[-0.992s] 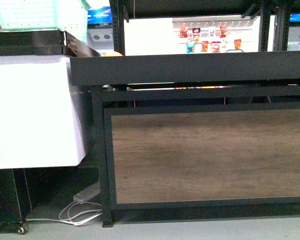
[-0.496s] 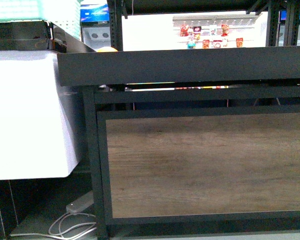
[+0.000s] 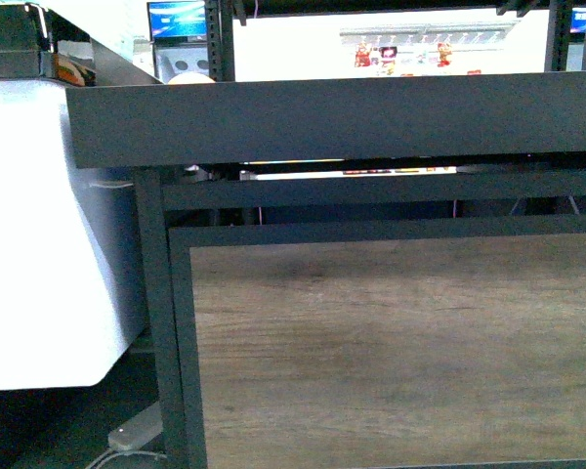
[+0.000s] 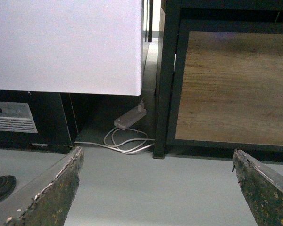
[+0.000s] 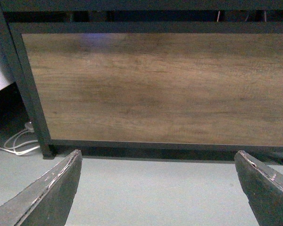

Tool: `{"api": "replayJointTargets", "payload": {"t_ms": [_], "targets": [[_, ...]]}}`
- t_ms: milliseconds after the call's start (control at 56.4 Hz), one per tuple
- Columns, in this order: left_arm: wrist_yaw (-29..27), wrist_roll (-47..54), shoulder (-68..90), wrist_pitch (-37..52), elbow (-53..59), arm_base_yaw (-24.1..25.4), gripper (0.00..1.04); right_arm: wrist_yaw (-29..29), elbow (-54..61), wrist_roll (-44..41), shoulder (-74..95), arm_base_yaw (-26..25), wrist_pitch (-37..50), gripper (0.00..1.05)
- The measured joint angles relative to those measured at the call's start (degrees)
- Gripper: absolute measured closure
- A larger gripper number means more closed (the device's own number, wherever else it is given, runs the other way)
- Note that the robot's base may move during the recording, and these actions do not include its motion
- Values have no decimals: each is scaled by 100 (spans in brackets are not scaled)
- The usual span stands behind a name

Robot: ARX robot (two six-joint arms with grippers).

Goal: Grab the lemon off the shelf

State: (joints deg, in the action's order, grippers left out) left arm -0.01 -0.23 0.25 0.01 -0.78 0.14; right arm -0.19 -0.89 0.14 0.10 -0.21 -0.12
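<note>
Facing shelf (image 3: 332, 122) edge, floor (image 5: 151, 193) below

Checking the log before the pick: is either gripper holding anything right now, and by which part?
Nothing is held. The left gripper and right gripper both have fingers spread wide, with floor and the shelf seen between them.

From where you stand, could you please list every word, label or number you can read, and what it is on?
None can be read.
Hanging packets behind the shelf: print too small.
Blue panel: blurred.
</note>
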Motion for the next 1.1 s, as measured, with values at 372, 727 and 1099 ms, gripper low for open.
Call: {"api": "replayJointTargets", "payload": {"t_ms": [372,727,1099], "targets": [[2,0,0,0,0,0,8,2,0,0,0,0,0,7],[0,0,0,0,0,0,8,-4,0,0,0,0,0,7],[0,0,0,0,0,0,8,0,0,0,0,0,0,7]]}}
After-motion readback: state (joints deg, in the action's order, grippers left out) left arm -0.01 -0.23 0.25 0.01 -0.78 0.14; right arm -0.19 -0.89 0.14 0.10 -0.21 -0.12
